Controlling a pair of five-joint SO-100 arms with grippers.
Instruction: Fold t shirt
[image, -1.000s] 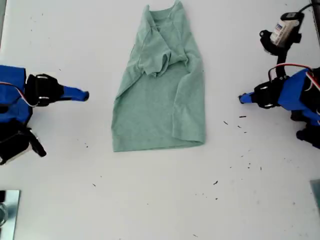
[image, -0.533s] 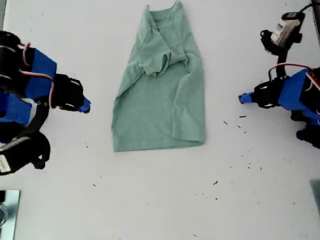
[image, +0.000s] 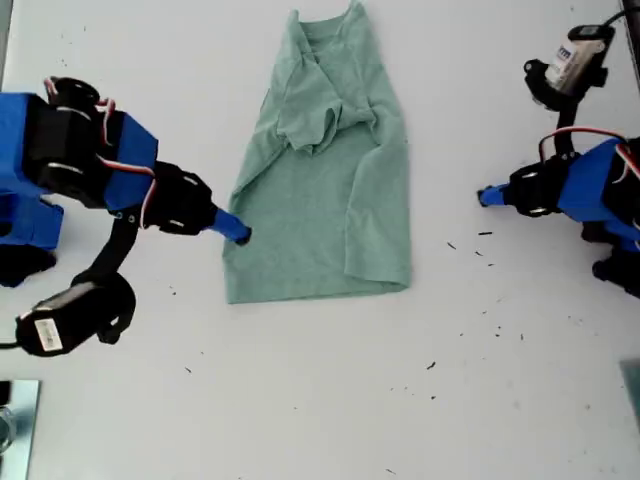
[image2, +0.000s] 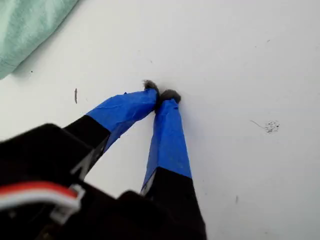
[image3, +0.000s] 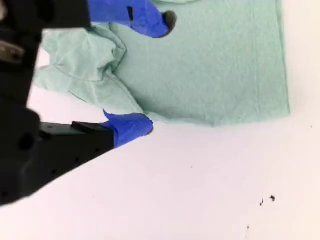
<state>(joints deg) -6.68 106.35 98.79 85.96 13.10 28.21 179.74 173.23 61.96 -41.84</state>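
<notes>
The t shirt (image: 325, 170) lies partly folded on the white worktop (image: 320, 400), upper centre of the exterior view. My second gripper (image3: 155, 75) spreads its fingers wide across the shirt's side edge. My first gripper (image2: 161, 95) rests pinched together, empty, well apart at the exterior view's right.

You have a plain white table (image: 320, 400) under everything. Small dark specks (image: 485, 250) lie scattered on it toward the exterior view's lower right. A shiny metal piece (image: 15, 425) shows at that view's lower-left edge; you cannot tell what it is.
</notes>
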